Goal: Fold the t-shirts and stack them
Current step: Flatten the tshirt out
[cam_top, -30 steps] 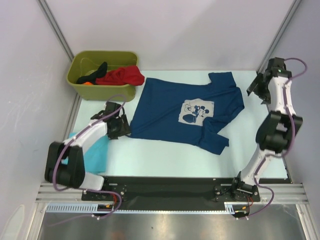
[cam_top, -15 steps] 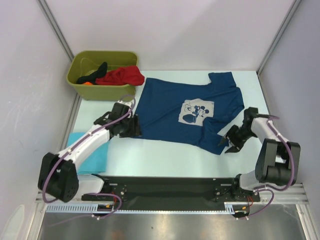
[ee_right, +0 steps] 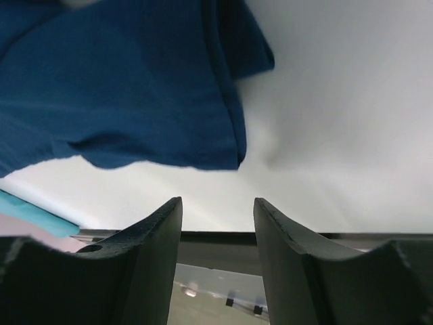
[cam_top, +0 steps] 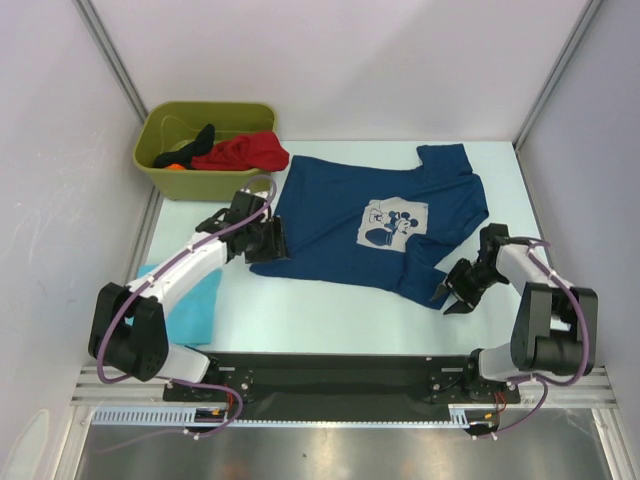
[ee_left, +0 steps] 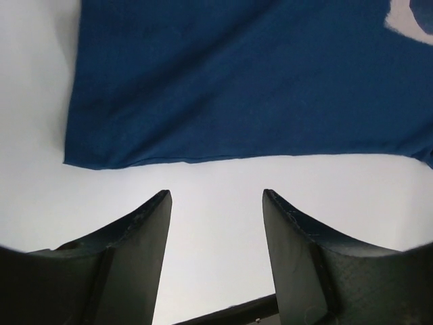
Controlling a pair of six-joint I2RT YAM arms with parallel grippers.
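Desk: Table view, what do you have?

Me: I see a pale, smooth table point(cam_top: 330, 310) boxed in by plain white walls point(cam_top: 340, 60). A black base rail point(cam_top: 340, 372) runs along the bottom of the overhead frame, where my arms are bolted.

Desk: Shirts?

Me: The navy t-shirt point(cam_top: 340, 215) lies spread in the centre of the frame, print up and hem toward the left. Its lower right sleeve is rumpled. The turquoise t-shirt point(cam_top: 195, 305) lies flat at the left edge of the table, partly hidden by my left arm. A red t-shirt point(cam_top: 245, 152) and a black one point(cam_top: 198, 138) are heaped in the olive bin point(cam_top: 200, 185) at upper left, with the red spilling over the rim.

Desk: Claws?

Me: My left gripper point(cam_top: 272, 242) is raised above the navy shirt's left hem corner, jaws parted, with only bare table between them. My right gripper point(cam_top: 450, 292) is at the lower right sleeve, jaws likewise apart and gripping nothing. Its wrist view shows the sleeve edge just ahead of the fingertips.
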